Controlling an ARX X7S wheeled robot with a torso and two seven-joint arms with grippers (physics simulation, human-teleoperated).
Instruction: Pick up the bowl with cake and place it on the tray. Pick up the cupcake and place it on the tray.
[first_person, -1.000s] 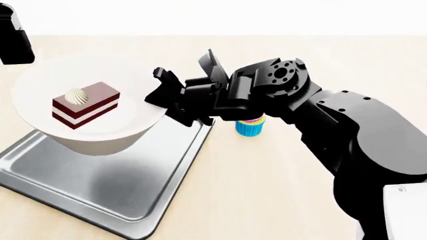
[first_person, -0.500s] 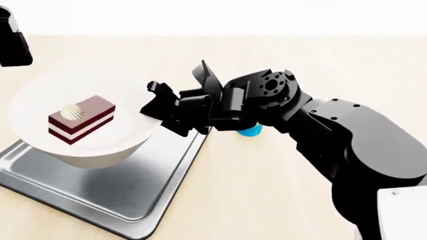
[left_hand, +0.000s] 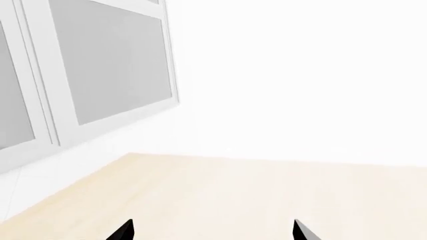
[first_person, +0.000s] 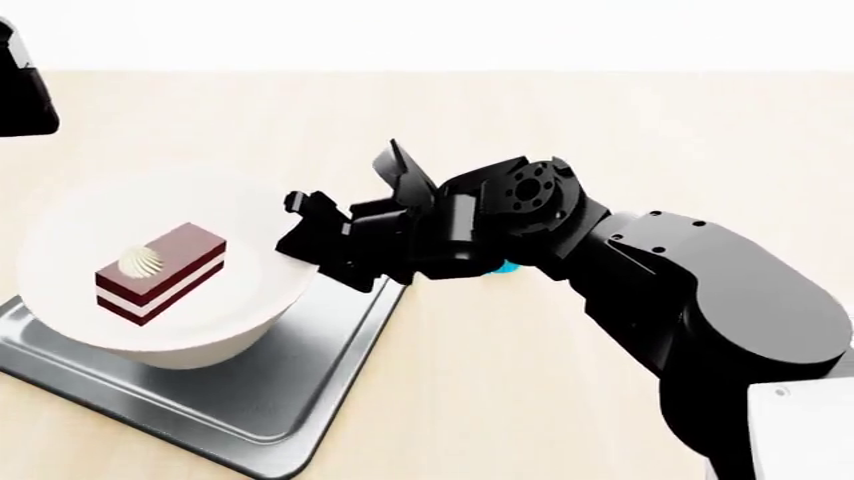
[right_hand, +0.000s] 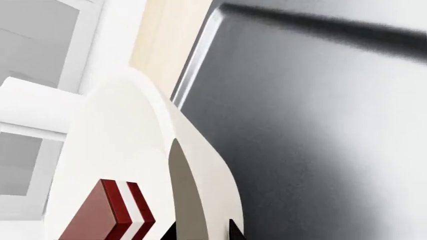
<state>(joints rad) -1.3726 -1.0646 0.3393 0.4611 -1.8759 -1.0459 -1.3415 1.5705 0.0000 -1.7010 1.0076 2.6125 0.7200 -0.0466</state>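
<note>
A pale wooden tabletop (first_person: 561, 120) is filling the head view, with the grey tray (first_person: 200, 400) lying at the lower left of the frame. Over it the right arm is reaching in from the lower right, its right gripper (first_person: 318, 238) carrying the bowl with cake (first_person: 80, 335) by the bowl's right-hand rim; in the right wrist view the jaws are pinching that white wall (right_hand: 200, 190), one tip inside and one outside. The bowl is sitting low above the tray, and whether it is touching the metal cannot be told. The cake (first_person: 158, 272), layered dark and white, is resting left of the bowl's centre. The cupcake (first_person: 505, 268) is showing only as a blue sliver behind the wrist, just beside the tray's right edge.

The left gripper (left_hand: 210, 231) is parked away at the upper left, its jaws spread wide and empty.

The risk, as I judge it: held by one edge, the heavy bowl could tip or slip on release, and the wrist, hanging so near the cupcake, could knock it over.
</note>
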